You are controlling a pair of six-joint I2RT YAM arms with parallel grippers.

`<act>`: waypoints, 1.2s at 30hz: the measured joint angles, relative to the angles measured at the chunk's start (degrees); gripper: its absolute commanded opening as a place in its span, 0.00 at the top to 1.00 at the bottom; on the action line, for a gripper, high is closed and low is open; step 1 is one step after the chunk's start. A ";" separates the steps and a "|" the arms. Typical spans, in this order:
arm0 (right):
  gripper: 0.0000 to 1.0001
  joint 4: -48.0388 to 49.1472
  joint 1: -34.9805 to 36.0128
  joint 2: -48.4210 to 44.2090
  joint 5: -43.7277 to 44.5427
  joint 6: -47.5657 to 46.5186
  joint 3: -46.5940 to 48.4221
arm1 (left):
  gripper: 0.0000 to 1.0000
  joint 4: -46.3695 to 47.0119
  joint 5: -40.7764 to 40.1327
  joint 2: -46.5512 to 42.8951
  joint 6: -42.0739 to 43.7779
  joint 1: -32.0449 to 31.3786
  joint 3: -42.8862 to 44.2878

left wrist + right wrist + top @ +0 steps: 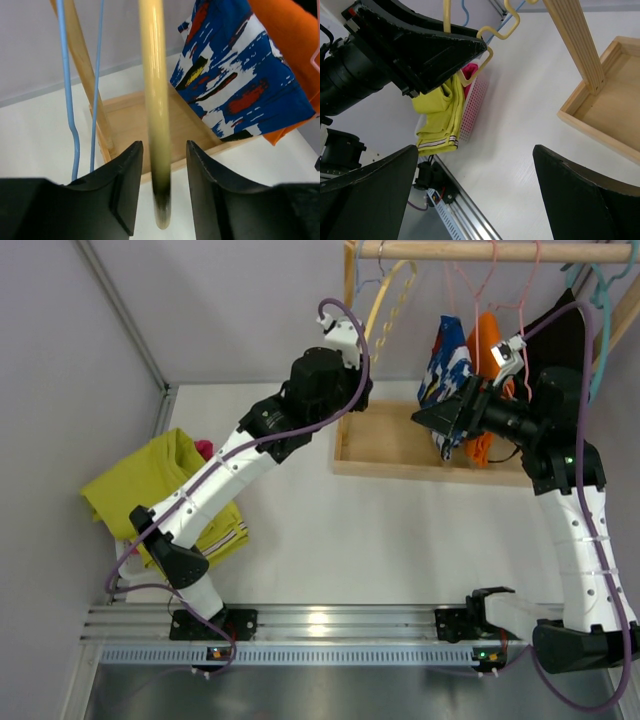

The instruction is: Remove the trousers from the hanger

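Trousers (160, 490), lime and pink, are heaped in a basket (472, 105) at the worktop's (380, 530) left. A hanger (155, 100) is straddled by the narrowly parted left hand (165, 147); the right hand (475, 150) is spread wide.

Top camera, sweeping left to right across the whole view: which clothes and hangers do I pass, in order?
yellow-green trousers → yellow hanger → blue patterned garment → orange garment → black garment → teal hanger
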 measured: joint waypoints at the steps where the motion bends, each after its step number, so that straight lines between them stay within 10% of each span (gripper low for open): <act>1: 0.01 0.02 -0.04 0.00 0.00 -0.02 -0.20 | 0.47 0.11 0.61 -0.02 -0.17 0.02 -0.35; 4: 0.01 -0.15 -0.07 -0.02 0.04 -0.31 -0.66 | 0.23 0.07 1.90 -0.02 -0.26 0.02 -1.36; 10: 0.01 -0.04 -0.50 -0.20 0.22 -0.87 -2.10 | 0.05 0.22 6.56 -2.69 0.90 0.17 -3.85; 25: 0.01 -0.13 -0.81 -1.22 0.81 -2.21 -5.16 | 0.02 2.32 18.27 -27.65 -0.52 8.00 -21.77; 36: 0.00 -2.69 -0.81 -2.29 2.73 -10.32 -5.53 | 0.02 -4.52 34.29 -23.32 -0.55 30.34 -22.91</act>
